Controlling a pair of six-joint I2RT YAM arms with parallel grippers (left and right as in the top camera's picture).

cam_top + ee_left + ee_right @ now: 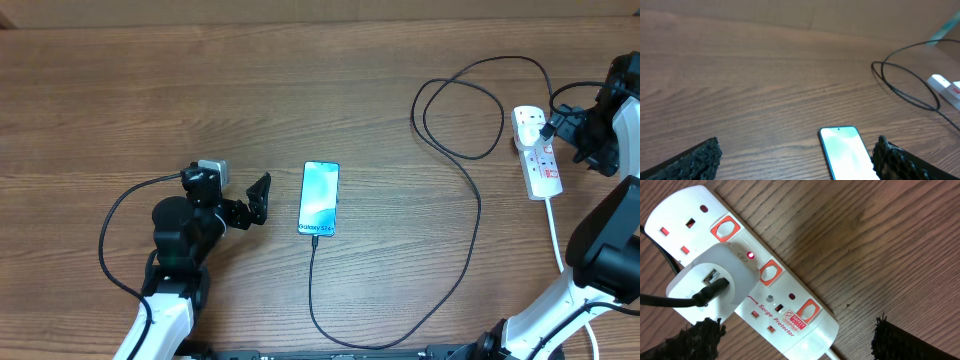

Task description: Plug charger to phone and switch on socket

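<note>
- The bench (300,80) was flat brown wood with a fine lengthwise grain.
- One slim rectangular phone (319,198), with a glossy pale-blue screen and a dark rim, lay face up near the bench's middle. Small text ran along its lower edge.
- One long, thin black charger cable (710,292) met the phone's lower short edge. It swept in a wide curve toward the bench's right side and made one loose loop before reaching the socket.
- One white, elongated smooth-plastic power strip socket (790,292) lay at the far right of the bench, well apart from the phone. A thicker white lead left its near end.
- The strip carried three squarish orange-red rocker switches (770,273) in a row, and one small red indicator dot (750,255) glowed.
- One rounded white adapter block (730,265) sat in the strip, with the cable's black connector pushed into its face. The outlet beside it showed three bare holes.
- The left end effector (797,150) had rough, black, pebbly-textured fingers (695,160). It sat just beside the phone's left edge, spread wide and gripping nothing.
- The right end effector (800,335) had the same rough black fingers. It hung over the power strip, also spread wide and empty.
</note>
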